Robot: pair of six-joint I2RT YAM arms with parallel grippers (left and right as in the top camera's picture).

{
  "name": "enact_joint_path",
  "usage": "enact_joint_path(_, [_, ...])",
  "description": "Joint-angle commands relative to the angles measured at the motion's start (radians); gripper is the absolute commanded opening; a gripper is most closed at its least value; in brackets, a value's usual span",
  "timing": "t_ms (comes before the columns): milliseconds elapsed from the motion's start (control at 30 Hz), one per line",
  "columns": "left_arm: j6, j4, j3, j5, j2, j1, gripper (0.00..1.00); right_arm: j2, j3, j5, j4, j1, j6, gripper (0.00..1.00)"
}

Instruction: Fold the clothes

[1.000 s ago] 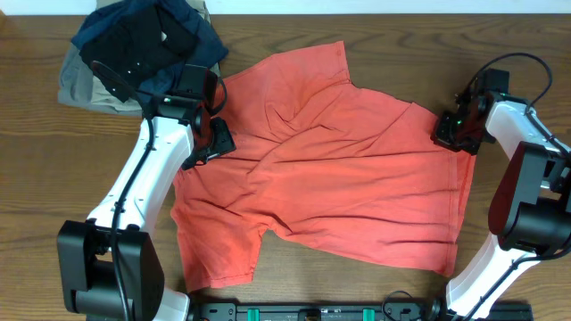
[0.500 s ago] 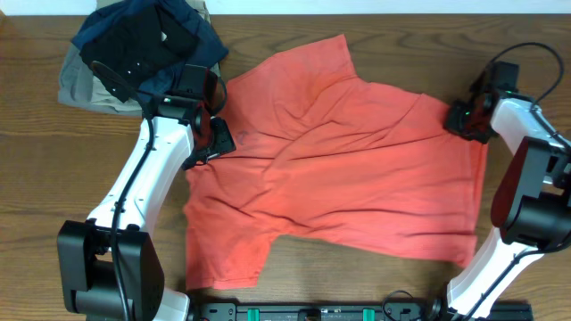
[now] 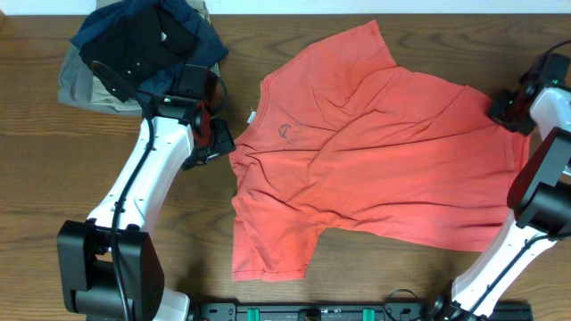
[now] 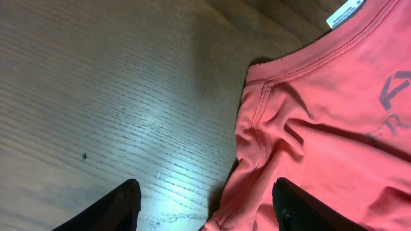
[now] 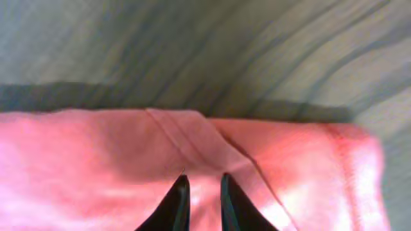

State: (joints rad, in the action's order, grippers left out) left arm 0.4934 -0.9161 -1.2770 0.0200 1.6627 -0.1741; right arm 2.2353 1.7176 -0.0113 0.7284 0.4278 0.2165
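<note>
The clothes, one coral-red T-shirt (image 3: 384, 160), lie spread and wrinkled across the table's middle and right, with the white neck label (image 3: 252, 117) and small dark chest logo (image 3: 285, 132) facing up. My left gripper (image 3: 219, 143) stands open at the shirt's left edge below the collar. In the left wrist view (image 4: 207, 196) one finger is over bare wood and the other over the T-shirt (image 4: 321, 128). My right gripper (image 3: 501, 107) is at the shirt's far right corner. Its fingertips (image 5: 202, 186) stand narrowly apart over the hem (image 5: 270, 167), with red cloth showing in the gap.
A pile of black, navy and khaki garments (image 3: 143, 45) lies at the back left, just behind my left arm. The wooden table (image 3: 53, 178) is bare on the left. The shirt's right edge reaches close to the right arm's base (image 3: 544, 196).
The right gripper has dragged the shirt to the right and back, flattening it and uncovering the neck label and logo. Its fingertips have parted slightly. The left arm has stayed put.
</note>
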Motion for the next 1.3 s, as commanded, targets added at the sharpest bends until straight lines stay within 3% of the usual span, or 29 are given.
enact_joint_path(0, [-0.013,-0.005,0.011,-0.004,0.006,-0.002,0.67,-0.008,0.182,-0.029,0.104,0.004,-0.023,0.17])
enact_joint_path(233, [-0.013,-0.026,0.011,-0.004,0.006,-0.002,0.68,-0.012,0.538,0.043,0.502,0.004,0.0,0.36])
enact_joint_path(333, [-0.013,-0.034,0.011,-0.003,0.006,-0.002,0.84,-0.021,0.631,0.099,0.629,0.002,0.0,0.52])
enact_joint_path(367, [-0.013,-0.038,0.011,-0.003,0.006,-0.002,0.88,-0.024,0.653,0.119,0.672,0.001,0.004,0.62])
enact_joint_path(467, [-0.013,-0.051,0.011,-0.001,0.006,-0.002,1.0,-0.037,0.671,0.187,0.75,0.0,0.018,0.72])
enact_joint_path(567, [-0.018,-0.084,0.011,0.0,0.006,-0.002,0.99,-0.05,0.671,0.233,0.826,0.0,0.018,0.71])
enact_joint_path(700, [-0.13,-0.112,0.011,0.072,0.005,-0.002,0.99,-0.077,0.671,0.232,0.901,-0.005,0.014,0.68])
enact_joint_path(967, [-0.137,-0.142,0.011,0.074,-0.036,-0.002,0.98,-0.218,0.637,0.179,0.97,-0.041,0.008,0.65])
enact_joint_path(1267, [-0.137,-0.258,0.011,0.074,-0.229,-0.002,0.98,-0.535,0.314,0.04,0.939,-0.102,0.086,0.67])
